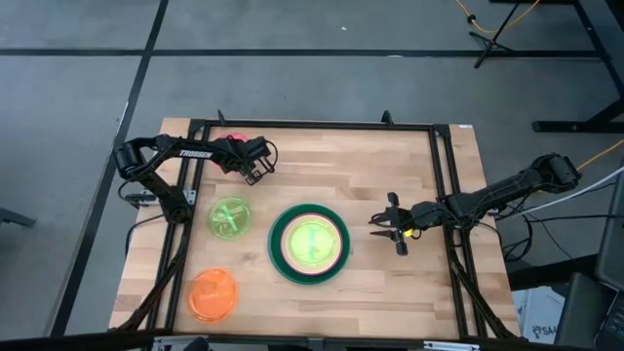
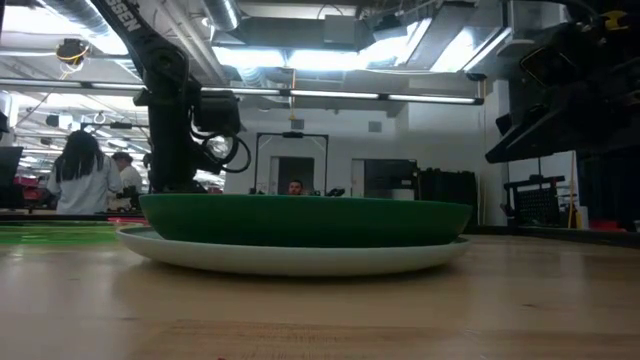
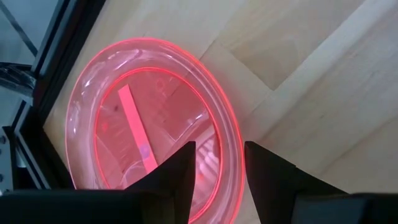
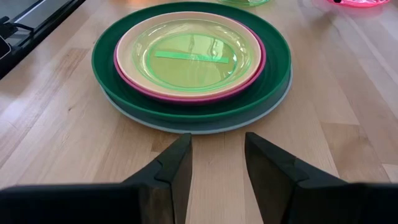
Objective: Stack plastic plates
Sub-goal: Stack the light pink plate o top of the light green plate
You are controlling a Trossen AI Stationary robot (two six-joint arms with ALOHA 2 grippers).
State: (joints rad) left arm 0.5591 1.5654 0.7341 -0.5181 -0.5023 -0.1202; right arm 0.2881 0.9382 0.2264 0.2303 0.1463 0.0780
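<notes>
A stack of plates (image 1: 309, 244) sits mid-table: light blue at the bottom (image 4: 273, 106), then dark green (image 4: 106, 56), magenta, peach, and translucent lime green on top (image 4: 193, 56). A red translucent plate (image 3: 124, 118) lies at the table's far left (image 1: 232, 143). My left gripper (image 3: 219, 149) is open over its rim, also seen from above (image 1: 252, 168). A second lime plate (image 1: 230, 217) and an orange plate (image 1: 213, 294) lie flat on the table's left. My right gripper (image 4: 217, 140) is open, right of the stack (image 1: 378, 226), touching nothing. My left gripper stands open astride the red plate's rim (image 3: 231, 134), one finger (image 3: 180, 168) over the plate's inside and the other (image 3: 267, 168) outside it, coming from above at a slant. Whether either finger touches the rim I cannot tell. The plate lies flat on the table.
A black frame (image 1: 312, 125) runs along the table's far edge and both sides, close beside the red plate (image 3: 50, 93). Bare wood lies between the stack and my right gripper (image 4: 336, 149) and along the near edge. People stand in the room behind (image 2: 80, 175).
</notes>
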